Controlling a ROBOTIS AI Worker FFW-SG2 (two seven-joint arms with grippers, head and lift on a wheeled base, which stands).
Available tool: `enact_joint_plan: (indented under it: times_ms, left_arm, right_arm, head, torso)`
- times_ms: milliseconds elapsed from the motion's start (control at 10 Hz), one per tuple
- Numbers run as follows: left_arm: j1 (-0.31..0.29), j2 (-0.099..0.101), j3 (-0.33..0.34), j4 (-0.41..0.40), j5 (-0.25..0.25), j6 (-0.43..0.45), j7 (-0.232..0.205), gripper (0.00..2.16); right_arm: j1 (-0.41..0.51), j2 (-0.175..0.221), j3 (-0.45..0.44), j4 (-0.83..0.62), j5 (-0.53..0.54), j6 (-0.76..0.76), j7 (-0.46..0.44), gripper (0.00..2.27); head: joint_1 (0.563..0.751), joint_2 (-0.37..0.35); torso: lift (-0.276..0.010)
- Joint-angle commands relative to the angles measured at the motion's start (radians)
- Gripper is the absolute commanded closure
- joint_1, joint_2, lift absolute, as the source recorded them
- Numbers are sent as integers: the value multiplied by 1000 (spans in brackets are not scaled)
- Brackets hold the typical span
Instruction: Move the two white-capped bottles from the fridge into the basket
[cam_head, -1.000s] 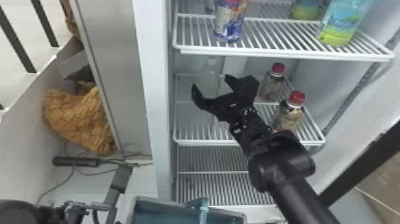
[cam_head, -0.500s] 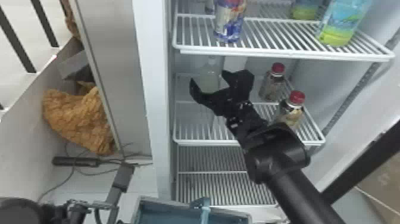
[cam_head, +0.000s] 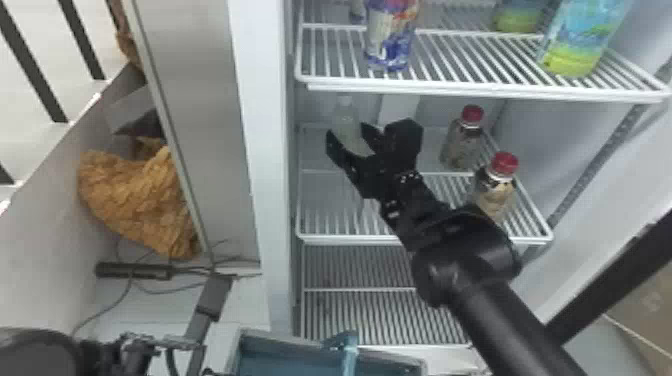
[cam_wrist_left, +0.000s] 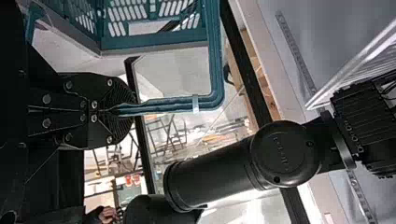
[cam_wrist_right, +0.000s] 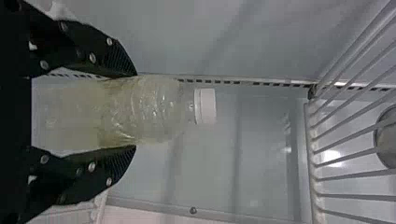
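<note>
In the head view my right gripper (cam_head: 348, 131) reaches onto the fridge's middle shelf, its fingers on either side of a clear white-capped bottle (cam_head: 345, 113) near the shelf's left side. From the right wrist view, my right gripper (cam_wrist_right: 135, 111) is shut on the body of this bottle (cam_wrist_right: 156, 109), with both fingertips against its sides and the white cap beyond them. The teal basket (cam_head: 280, 345) is at the head view's bottom edge. My left gripper (cam_wrist_left: 114, 111) is shut on the handle of the basket (cam_wrist_left: 154, 43) in the left wrist view.
Two red-capped bottles (cam_head: 462, 140) stand to the right on the same shelf. Above, the upper wire shelf (cam_head: 450, 89) holds a blue-labelled bottle (cam_head: 391, 37) and green-blue bottles (cam_head: 575, 45). The fridge's left wall edge (cam_head: 265, 150) runs beside the opening.
My right gripper has moved slightly left and farther in, and its fingers have drawn together on the bottle. The bottle's top has shifted a little left. The basket has moved slightly right.
</note>
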Motion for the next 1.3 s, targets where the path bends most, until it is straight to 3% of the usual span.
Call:
enact_joint_plan:
  times_ms: [0,400,1200]
  left_arm:
    - [0,1,-2,0,2,1,0,1170]
    - [7,3,0,5,12,1,1,1168]
    - [22,1,12,5,24,1,0,1168]
  right_arm:
    - [3,-1,0,0,-1,2,-3,921]
    - [49,-7,-26,-69,-7,-30,-3,923]
    - [305,-22,-171,-466,29,51,73,923]
  head:
    - [695,-91]
    - [695,-93]
    - [695,-135]
  torso:
    - [-260]
    - [-260]
    - [-260]
